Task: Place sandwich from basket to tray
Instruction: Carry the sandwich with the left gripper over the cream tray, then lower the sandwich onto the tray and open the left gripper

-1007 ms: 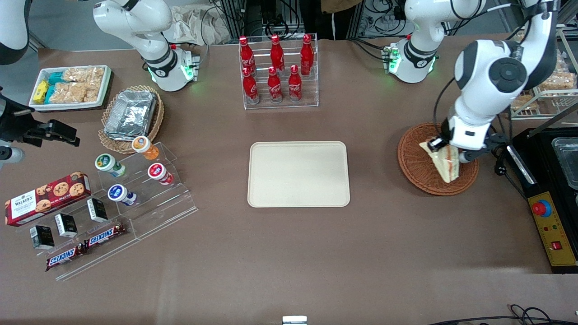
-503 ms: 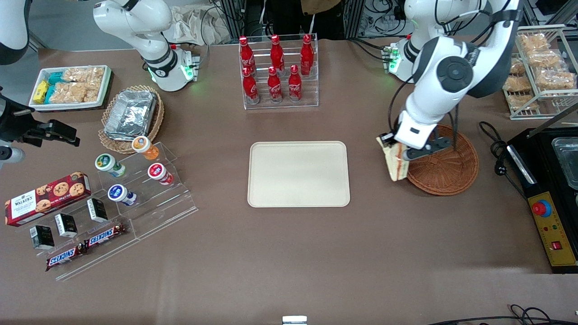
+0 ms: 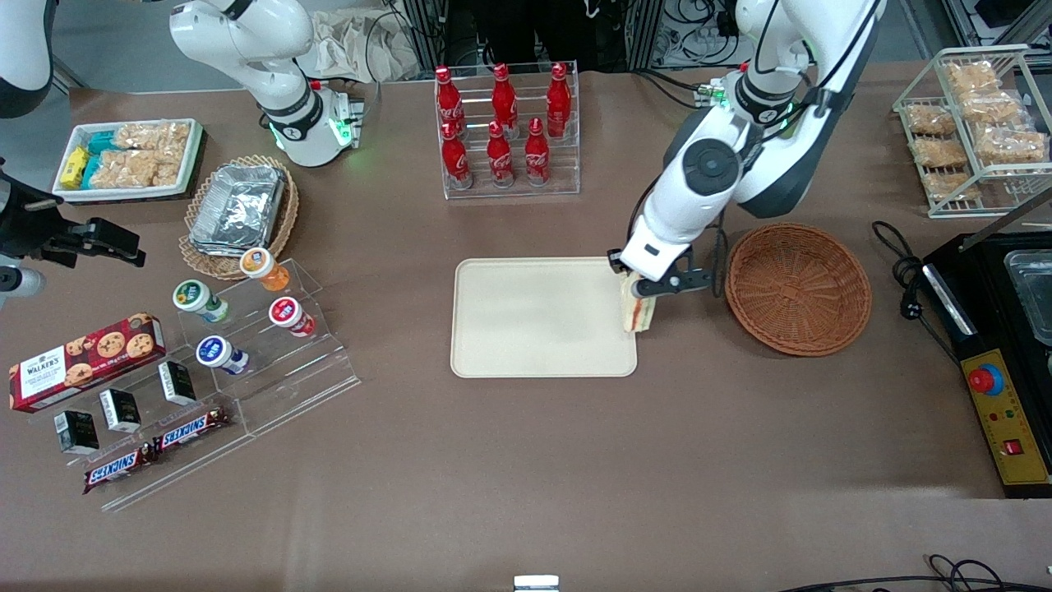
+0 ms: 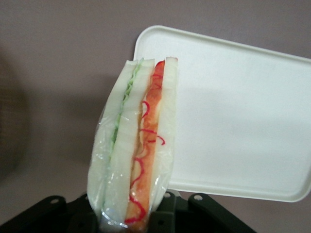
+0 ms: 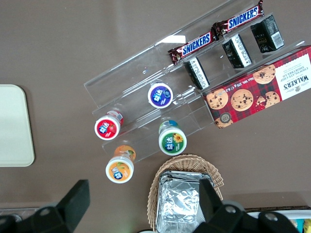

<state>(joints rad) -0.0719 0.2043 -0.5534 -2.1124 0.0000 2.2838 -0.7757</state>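
Observation:
My left gripper (image 3: 638,289) is shut on the wrapped sandwich (image 3: 637,312) and holds it in the air over the tray's edge nearest the basket. In the left wrist view the sandwich (image 4: 136,145) hangs between the jaws of the gripper (image 4: 127,219), its white bread with green and red-orange filling showing through clear film. The cream-beige tray (image 3: 526,321) lies flat mid-table with nothing on it; its corner (image 4: 243,111) shows past the sandwich. The reddish-brown wicker basket (image 3: 797,288) sits beside the tray, toward the working arm's end, and holds nothing.
An acrylic rack of red cola bottles (image 3: 505,131) stands farther from the front camera than the tray. Toward the parked arm's end are a clear stepped stand with yoghurt cups (image 3: 246,329), a cookie box (image 3: 82,362) and a tan basket of foil trays (image 3: 238,210). A black machine (image 3: 1003,345) lies past the basket.
The gripper carried the sandwich down from over the basket and sideways toward the tray, reaching the tray's edge. The basket is left holding nothing.

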